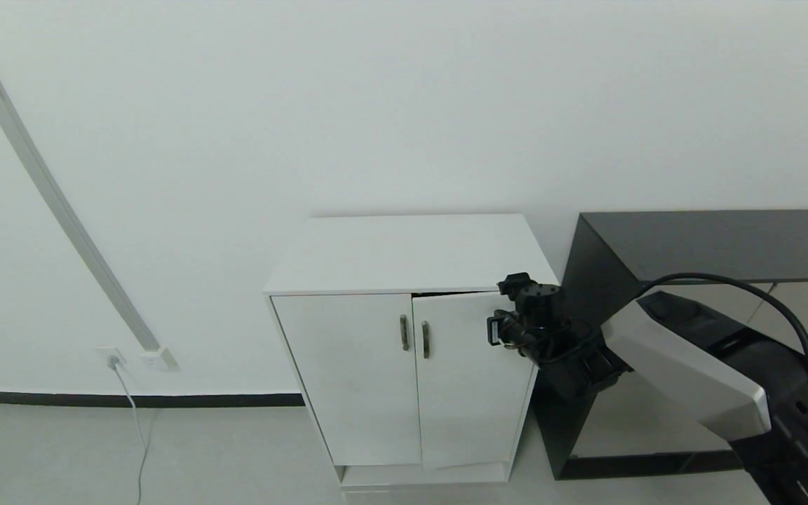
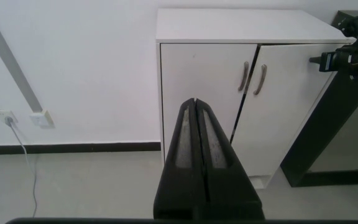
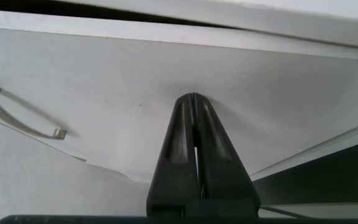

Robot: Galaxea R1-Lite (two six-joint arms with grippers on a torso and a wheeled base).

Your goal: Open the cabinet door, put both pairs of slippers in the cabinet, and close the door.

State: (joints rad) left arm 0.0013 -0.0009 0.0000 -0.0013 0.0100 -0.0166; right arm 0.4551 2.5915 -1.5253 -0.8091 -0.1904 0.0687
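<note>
White cabinet door (image 1: 470, 382) (ajar) touches right gripper (image 3: 194, 101).

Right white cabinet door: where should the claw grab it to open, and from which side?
On the right white cabinet door, take the slim vertical metal handle at its inner edge, straight from the front, pinching the bar sideways. It stands off the panel and sits farthest from the hinge side, so probably the easiest pull.
</note>
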